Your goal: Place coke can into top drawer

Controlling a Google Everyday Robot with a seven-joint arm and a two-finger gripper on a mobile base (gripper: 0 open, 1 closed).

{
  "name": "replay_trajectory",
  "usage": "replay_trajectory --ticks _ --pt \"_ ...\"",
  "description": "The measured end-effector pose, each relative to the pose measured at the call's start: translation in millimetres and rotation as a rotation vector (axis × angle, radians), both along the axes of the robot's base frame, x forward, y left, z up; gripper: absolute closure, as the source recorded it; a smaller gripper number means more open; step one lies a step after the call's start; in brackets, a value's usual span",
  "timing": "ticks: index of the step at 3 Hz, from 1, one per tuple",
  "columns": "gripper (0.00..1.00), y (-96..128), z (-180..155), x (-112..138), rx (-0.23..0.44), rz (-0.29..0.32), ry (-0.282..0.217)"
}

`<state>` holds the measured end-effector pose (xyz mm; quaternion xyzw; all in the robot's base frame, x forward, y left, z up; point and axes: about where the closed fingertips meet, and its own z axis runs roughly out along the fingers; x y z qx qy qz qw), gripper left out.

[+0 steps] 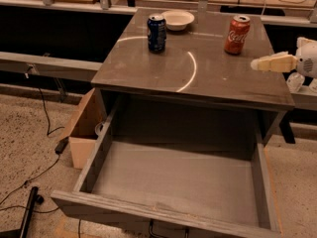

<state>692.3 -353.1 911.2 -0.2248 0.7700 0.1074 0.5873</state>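
The job is at its first step, the reach for the can. The coke can (237,34) stands upright on the grey cabinet top (208,78), in the upper right of the frame, and nothing holds it yet. The gripper (275,62) pokes in from the right edge, just below and to the right of the can, near it but not touching it. I cannot tell if the gripper is wide or narrow, and it holds nothing. The top drawer (148,209) is pulled out across the bottom of the frame, so the place for the can is ready. I think the next move is to slide the gripper up and left to the red can, close on its sides, then lift it and carry it down into the drawer. The red can has white curly writing that looks like the Coca-Cola name. The dark blue can (156,32), upper middle beside a white bowl (178,20), has marks I cannot read.
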Motion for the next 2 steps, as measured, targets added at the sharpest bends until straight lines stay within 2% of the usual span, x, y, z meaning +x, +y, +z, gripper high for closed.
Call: replay_trajectory --ticks 1,2 --pt "0.0 6.4 -3.8 44.1 0.026 -0.001 -0.035" --pt "0.0 22.8 -1.4 82.3 0.041 0.011 -0.052"
